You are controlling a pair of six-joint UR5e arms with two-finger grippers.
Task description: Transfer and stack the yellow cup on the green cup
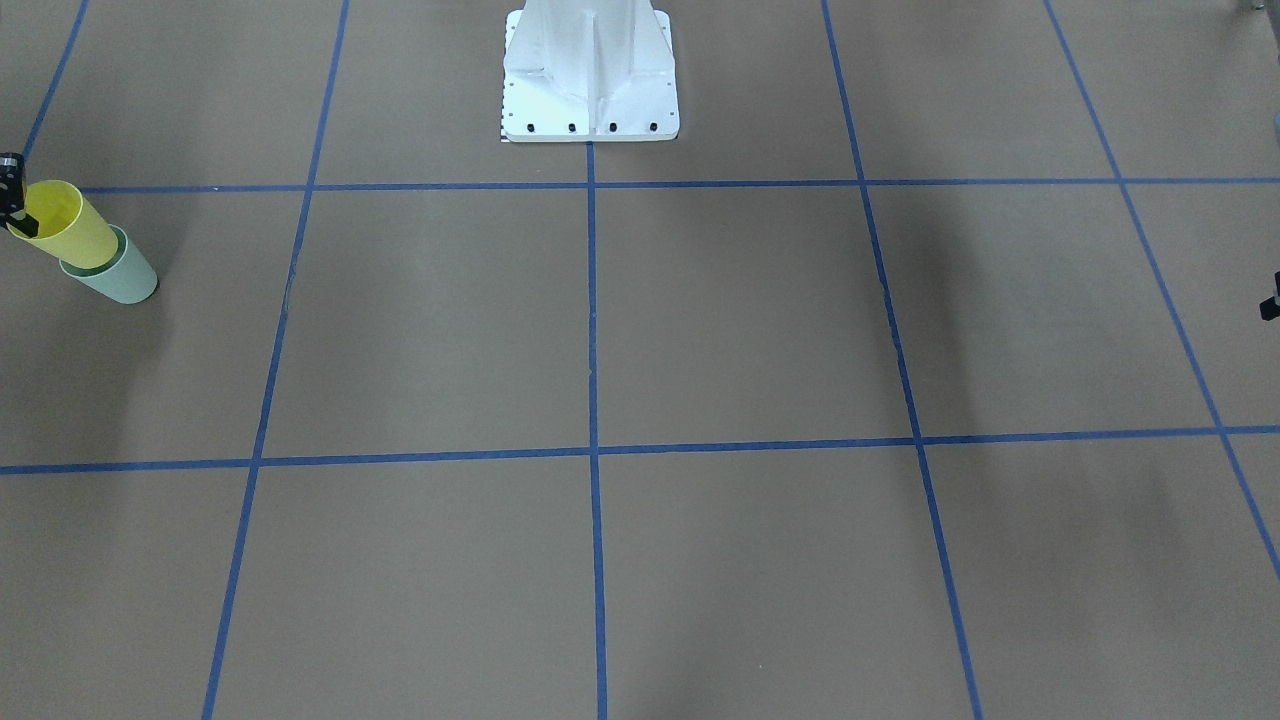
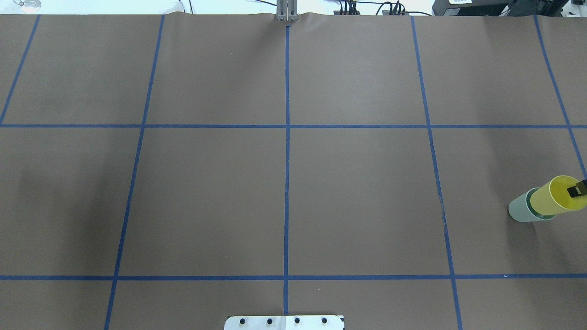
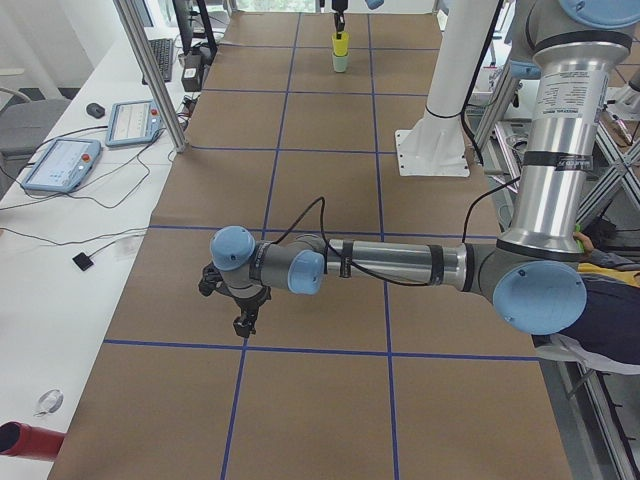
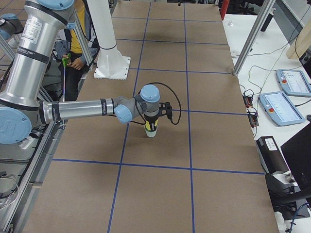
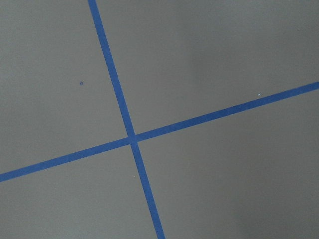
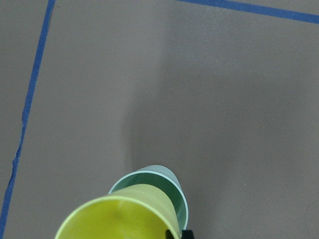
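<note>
1. Overhead exterior view: the right gripper [image 2: 577, 190] reaches in from the table's [image 2: 293, 197] right edge. One black finger [image 2: 576, 191] sits at the rim of the yellow cup [image 2: 550, 201].
2. The right fingers are closed on that rim, one inside the cup and one outside. The cup hangs upright below them, mouth up.
3. The green cup [image 2: 518, 210] stands upright on the table directly under the fingers. The yellow cup's base is inside its mouth, and most of the yellow wall shows above the green rim.
4. Seen from the right wrist, the green rim rings the yellow cup just beyond the fingertips.
5. In the front-facing view the pair leans from perspective at the left edge, with the fingers at the yellow rim.
6. The left gripper [image 3: 243, 322] points down, well above the table, well apart from both cups. I cannot tell whether its fingers are open or closed.
7. Under the left fingers, a tape cross [image 5: 132, 138] lies on the brown cover.
</note>
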